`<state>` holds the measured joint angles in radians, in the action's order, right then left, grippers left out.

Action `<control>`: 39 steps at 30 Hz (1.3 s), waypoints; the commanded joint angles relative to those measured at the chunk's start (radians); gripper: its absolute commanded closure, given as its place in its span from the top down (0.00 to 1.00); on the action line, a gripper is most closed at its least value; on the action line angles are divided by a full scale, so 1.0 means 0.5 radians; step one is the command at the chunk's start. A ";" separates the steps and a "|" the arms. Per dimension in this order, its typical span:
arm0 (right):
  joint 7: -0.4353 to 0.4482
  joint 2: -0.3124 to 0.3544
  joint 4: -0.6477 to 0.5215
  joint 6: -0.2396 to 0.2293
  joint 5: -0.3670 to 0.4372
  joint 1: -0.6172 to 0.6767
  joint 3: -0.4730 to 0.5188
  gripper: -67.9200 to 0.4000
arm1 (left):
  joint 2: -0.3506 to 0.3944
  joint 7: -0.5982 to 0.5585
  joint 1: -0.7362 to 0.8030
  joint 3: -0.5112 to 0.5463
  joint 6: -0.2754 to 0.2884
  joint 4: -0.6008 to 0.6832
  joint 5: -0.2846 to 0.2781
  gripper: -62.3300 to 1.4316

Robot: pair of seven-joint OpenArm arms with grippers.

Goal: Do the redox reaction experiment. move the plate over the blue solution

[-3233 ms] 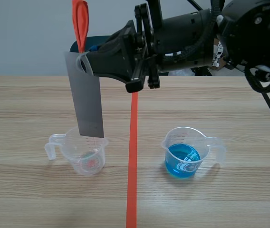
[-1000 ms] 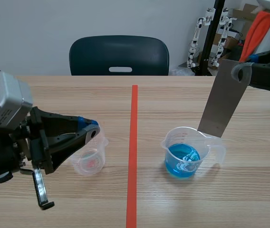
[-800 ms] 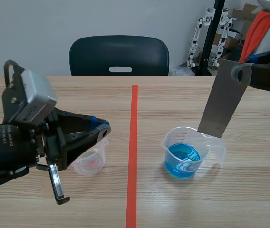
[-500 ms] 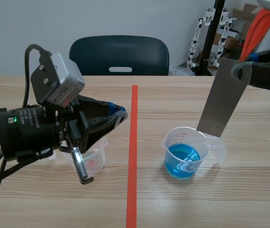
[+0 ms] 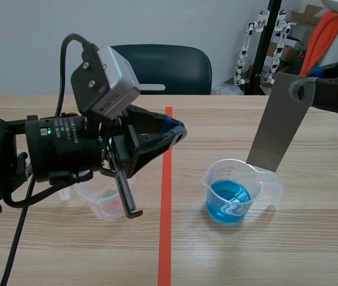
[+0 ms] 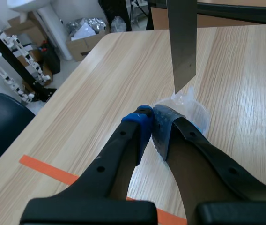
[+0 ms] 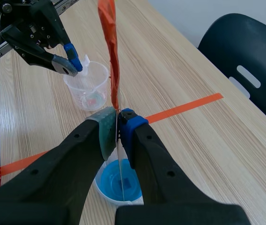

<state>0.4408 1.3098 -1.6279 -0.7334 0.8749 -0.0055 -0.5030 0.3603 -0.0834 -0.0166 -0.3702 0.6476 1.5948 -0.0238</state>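
Note:
A grey metal plate (image 5: 279,122) with an orange-red strip (image 5: 322,36) at its top hangs upright, and my right gripper (image 5: 309,89) is shut on its upper end. Its lower edge sits at the rim of the clear beaker of blue solution (image 5: 233,195). In the right wrist view the plate (image 7: 119,154) shows edge-on between my fingers, above the blue beaker (image 7: 119,183). My left gripper (image 5: 178,132) is shut on nothing, raised over the red tape line. In the left wrist view it (image 6: 151,119) points toward the plate (image 6: 182,42).
A second clear beaker (image 5: 106,201) with a reddish trace at its bottom stands left of the tape line (image 5: 166,238), partly behind my left arm. A dark chair (image 5: 157,68) stands past the table's far edge. Boxes and a rack stand at the back right.
My left arm has risen and swung right, from beside the left beaker to the tape line. The plate, earlier over the left beaker, now hangs still at the blue beaker.

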 commanded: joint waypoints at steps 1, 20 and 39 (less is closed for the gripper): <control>0.037 0.017 -0.031 -0.001 0.028 -0.038 0.047 0.02 | 0.001 -0.032 -0.008 -0.002 -0.017 -0.005 -0.020 0.06; 0.037 0.017 -0.031 -0.001 0.028 -0.039 0.047 0.02 | -0.066 -0.139 -0.007 -0.016 0.094 -0.125 0.014 0.07; 0.037 0.017 -0.031 -0.001 0.027 -0.039 0.047 0.02 | -0.066 -0.115 -0.007 -0.040 0.097 -0.125 0.033 0.07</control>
<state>0.4408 1.3098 -1.6287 -0.7334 0.8749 -0.0055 -0.5030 0.3302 -0.1310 -0.0219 -0.3859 0.6926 1.5169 0.0067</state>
